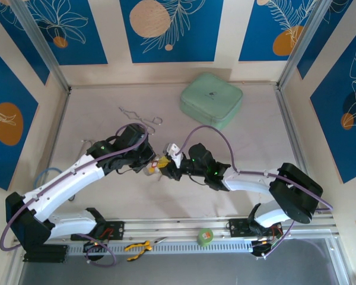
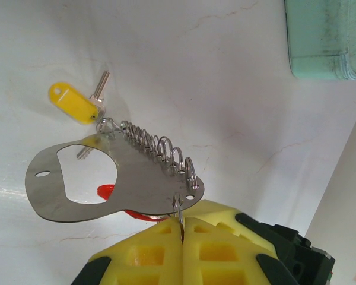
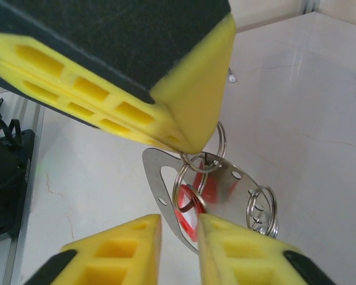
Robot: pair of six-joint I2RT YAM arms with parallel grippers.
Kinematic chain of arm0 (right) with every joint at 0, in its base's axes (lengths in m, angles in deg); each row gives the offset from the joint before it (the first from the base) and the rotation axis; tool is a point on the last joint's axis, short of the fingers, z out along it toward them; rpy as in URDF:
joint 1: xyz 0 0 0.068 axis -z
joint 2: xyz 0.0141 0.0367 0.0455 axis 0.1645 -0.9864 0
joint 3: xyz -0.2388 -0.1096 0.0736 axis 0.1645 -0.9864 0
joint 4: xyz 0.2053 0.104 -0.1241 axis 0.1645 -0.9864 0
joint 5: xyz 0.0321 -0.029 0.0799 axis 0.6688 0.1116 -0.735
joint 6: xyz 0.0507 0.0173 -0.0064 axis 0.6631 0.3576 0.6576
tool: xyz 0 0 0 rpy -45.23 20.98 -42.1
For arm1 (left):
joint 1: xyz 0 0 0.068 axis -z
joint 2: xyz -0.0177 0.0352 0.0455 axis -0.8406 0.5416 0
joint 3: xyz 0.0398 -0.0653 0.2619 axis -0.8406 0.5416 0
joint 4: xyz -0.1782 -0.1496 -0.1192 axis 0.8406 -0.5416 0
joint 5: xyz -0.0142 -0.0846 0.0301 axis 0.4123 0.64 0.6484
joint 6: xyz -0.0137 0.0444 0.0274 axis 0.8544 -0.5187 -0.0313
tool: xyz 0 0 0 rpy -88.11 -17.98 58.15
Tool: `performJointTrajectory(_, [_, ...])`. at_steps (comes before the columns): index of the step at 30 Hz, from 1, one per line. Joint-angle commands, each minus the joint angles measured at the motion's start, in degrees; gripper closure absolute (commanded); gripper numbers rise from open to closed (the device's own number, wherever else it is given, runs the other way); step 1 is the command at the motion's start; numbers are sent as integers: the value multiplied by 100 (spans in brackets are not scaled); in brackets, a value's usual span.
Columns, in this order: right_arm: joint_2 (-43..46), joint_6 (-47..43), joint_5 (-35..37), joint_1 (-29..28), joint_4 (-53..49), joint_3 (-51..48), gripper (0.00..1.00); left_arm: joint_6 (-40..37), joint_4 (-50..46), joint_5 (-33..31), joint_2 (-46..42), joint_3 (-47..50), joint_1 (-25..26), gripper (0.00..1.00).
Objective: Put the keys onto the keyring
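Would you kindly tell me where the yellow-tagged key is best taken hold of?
Probably the yellow tag, gripped across its width from its free, holed end: the opposite end is tied in beside the metal plate and its rings, and the blade is thin.

Silver plate (image 2: 130, 172); yellow key tag (image 2: 74, 102); red key tag (image 3: 191, 215); mint-green case (image 1: 211, 100); white table (image 1: 255, 148).
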Motion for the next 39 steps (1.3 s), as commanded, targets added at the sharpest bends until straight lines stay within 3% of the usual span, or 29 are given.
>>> performJointTrajectory(1, [-24, -30, 78, -44, 162, 136, 83, 331, -32, 64, -11, -65, -37, 100])
performJointTrajectory(4, [-36, 12, 80, -44, 209, 137, 84, 316, -39, 68, -14, -59, -37, 100])
performJointTrajectory(7, [-50, 22, 114, -48, 218, 154, 74, 324, -17, 68, -3, -55, -37, 100])
performJointTrajectory(11, [-66, 13, 142, -52, 253, 212, 73, 312, 3, 88, 6, -51, -37, 100])
performJointTrajectory(19, [-154, 90, 78, -53, 358, 315, 79, 324, 20, 112, 8, -38, -37, 100])
performJointTrajectory(25, [-245, 216, 278, -37, 263, 341, 90, 324, 12, 104, 2, -44, -37, 100])
performJointTrajectory(31, [-377, 1002, 243, 207, -126, 261, 96, 340, 146, 147, -47, 15, -36, 100])
performJointTrajectory(33, [-424, 1133, 133, 221, -201, 271, 93, 350, 179, 174, -35, 45, -33, 100])
performJointTrajectory(39, [-172, 958, 194, 136, -69, 164, 71, 367, 137, 152, -49, 47, -37, 100])
